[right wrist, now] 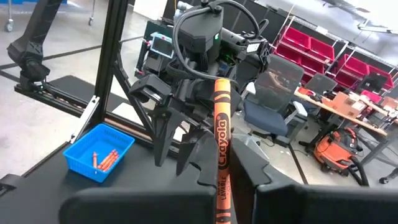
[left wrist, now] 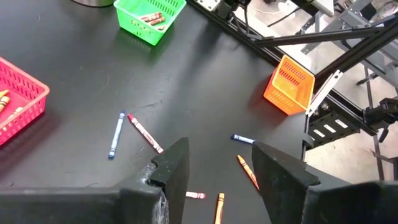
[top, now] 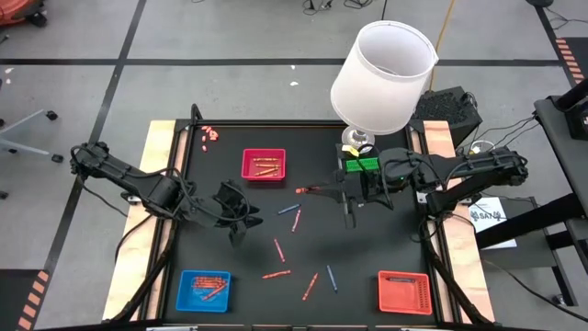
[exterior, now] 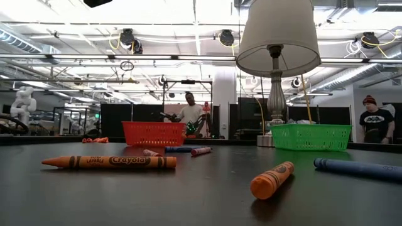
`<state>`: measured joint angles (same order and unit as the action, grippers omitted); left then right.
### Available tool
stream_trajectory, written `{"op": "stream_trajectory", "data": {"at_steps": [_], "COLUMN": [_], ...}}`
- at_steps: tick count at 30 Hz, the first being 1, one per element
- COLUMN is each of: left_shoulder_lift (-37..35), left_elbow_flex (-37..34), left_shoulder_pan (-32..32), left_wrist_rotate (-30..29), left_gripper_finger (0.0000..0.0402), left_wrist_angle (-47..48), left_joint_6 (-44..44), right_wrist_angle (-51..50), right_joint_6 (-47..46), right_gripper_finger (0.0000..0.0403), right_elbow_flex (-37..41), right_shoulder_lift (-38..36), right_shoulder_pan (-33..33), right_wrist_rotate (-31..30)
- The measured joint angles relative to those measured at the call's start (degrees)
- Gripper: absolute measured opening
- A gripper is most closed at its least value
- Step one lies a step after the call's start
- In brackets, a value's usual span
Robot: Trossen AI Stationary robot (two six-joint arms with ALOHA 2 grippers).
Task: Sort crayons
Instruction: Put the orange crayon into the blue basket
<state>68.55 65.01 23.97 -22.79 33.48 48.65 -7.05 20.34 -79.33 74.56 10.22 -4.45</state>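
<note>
My right gripper [top: 338,191] is above the table's middle, just near of the green tray [top: 361,165], shut on an orange crayon [right wrist: 222,124]. My left gripper [top: 239,214] hangs open and empty over the table's left middle; in its wrist view [left wrist: 217,171] it holds nothing. Several loose crayons lie flat on the black table: blue and red ones [top: 292,214], orange and red ones [top: 277,260], and an orange and a blue one [top: 320,281]. The low view shows an orange crayon [exterior: 110,162] lying close by. Only a tip of my left gripper shows in the low view, at the top edge. My right gripper pinches the orange crayon between its two fingers [right wrist: 202,165] by its back part [right wrist: 222,180]. The crayon lies along the fingers and its free end [top: 308,189] sticks out ahead toward the table's left. It is about level and lifted clear of the table.
A pink-red tray [top: 264,165] with crayons stands at the far middle, a blue tray [top: 204,290] at the near left, an orange-red tray [top: 404,291] at the near right. A white-shaded lamp [top: 381,69] stands behind the green tray. A few crayons [top: 209,135] lie at the far left.
</note>
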Motion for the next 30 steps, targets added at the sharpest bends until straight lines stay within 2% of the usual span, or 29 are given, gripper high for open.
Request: {"op": "stream_trajectory", "data": {"at_steps": [11, 21, 30], "left_shoulder_lift": [0.0, 0.0, 0.0], "left_elbow_flex": [0.0, 0.0, 0.0], "left_shoulder_pan": [0.0, 0.0, 0.0], "left_wrist_rotate": [-0.2, -0.2, -0.2], "left_gripper_finger": [0.0175, 0.0175, 0.0175], "left_wrist_angle": [0.0, 0.0, 0.0], "left_joint_6": [0.1, 0.3, 0.4], "right_wrist_angle": [0.0, -2.2, -2.2], "right_joint_6": [-11.6, -32.3, -45.7], "right_gripper_finger": [0.0002, 0.0002, 0.0002], "right_elbow_flex": [0.0, 0.0, 0.0], "right_shoulder_lift": [0.0, 0.0, 0.0], "right_shoulder_pan": [0.0, 0.0, 0.0], "right_wrist_rotate": [0.0, 0.0, 0.0]}}
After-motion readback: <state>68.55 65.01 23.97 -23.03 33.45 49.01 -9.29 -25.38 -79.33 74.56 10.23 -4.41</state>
